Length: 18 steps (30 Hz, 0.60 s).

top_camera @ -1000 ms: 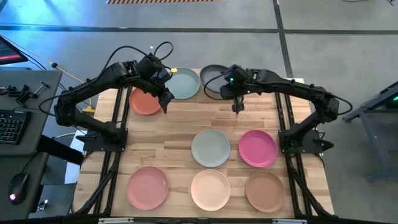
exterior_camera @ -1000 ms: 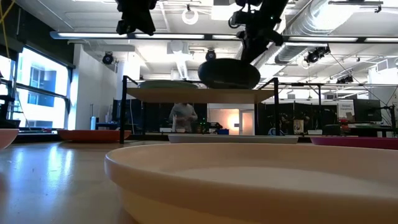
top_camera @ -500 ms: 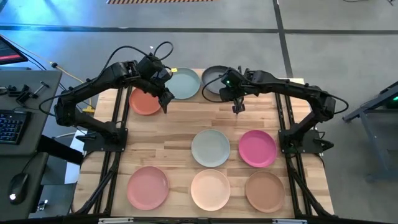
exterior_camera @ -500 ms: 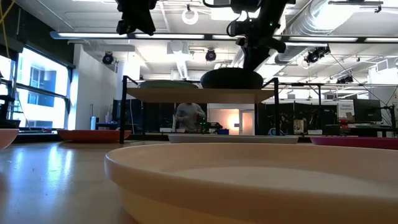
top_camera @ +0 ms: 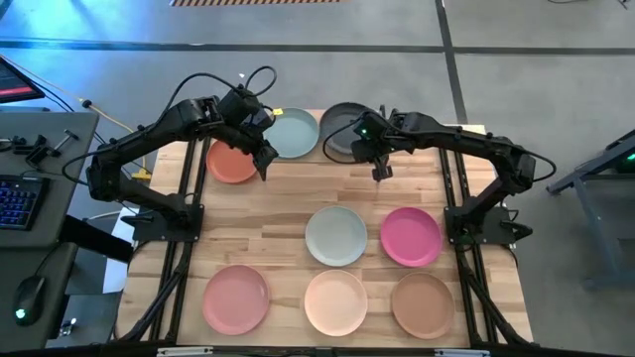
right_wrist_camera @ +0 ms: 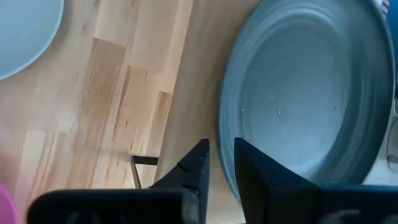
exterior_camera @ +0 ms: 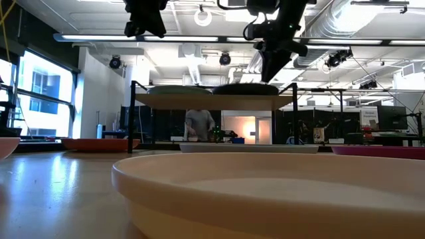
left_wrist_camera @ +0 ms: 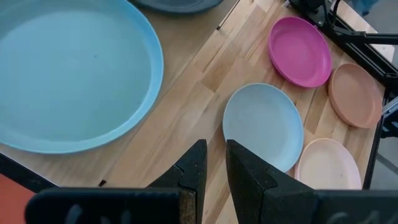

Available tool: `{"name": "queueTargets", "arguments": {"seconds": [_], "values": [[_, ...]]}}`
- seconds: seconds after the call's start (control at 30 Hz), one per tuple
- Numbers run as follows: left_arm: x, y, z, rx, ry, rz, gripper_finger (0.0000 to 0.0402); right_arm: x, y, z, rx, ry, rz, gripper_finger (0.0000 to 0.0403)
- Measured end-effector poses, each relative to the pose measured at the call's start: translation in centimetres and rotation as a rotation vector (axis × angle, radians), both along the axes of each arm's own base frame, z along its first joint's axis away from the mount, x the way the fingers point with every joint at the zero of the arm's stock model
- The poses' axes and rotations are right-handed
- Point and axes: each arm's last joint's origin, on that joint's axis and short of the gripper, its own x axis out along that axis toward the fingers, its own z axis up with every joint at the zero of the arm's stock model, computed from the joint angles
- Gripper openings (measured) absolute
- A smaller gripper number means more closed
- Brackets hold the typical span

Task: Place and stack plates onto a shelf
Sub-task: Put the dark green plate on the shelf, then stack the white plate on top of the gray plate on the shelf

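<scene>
- The shelf (exterior_camera: 212, 101) stands along the table's (top_camera: 288, 203) far edge, its wooden top raised on thin black legs.
- Two plates lie side by side on the shelf top: the pale mint plate (top_camera: 294, 132) on the left half, the dark grey plate (top_camera: 340, 127) on the right half, flat, its rim near the shelf's front edge.
- The right gripper (top_camera: 379, 173) hangs at the dark grey plate's near rim; in its wrist view the fingers (right_wrist_camera: 198, 163) stand a narrow gap apart with the rim still between them.
- The left gripper (top_camera: 266, 169) hovers at the shelf's front-left, between the orange plate (top_camera: 229, 163) and the pale mint plate; its fingers are slightly parted and hold nothing.
- The orange plate lies by the table's left edge, beside the shelf.
- The table's middle holds the sage green plate (top_camera: 335, 235) and the magenta plate (top_camera: 411, 236), close together.
- Along the near edge sit the pink plate (top_camera: 236, 298), cream plate (top_camera: 335, 301) and tan-brown plate (top_camera: 423, 302).
- Bare wood lies open between the shelf and the middle row.
</scene>
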Motion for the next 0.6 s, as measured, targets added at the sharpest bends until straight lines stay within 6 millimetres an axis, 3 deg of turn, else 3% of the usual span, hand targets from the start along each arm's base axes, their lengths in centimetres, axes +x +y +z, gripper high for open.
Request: {"name": "queueTargets", "arguments": {"seconds": [0.4,0.6], "values": [[0.3,-0.4,-0.1,-0.001,-0.006,-0.016,0.0049,-0.7,0.5,0.9,0.009,-0.035,-0.078,0.0083],[1.4,-1.2,-2.3,-0.044,-0.007,-0.016,0.0049,-2.0,2.2,2.7,0.008,-0.084,-0.073,0.0083]]}}
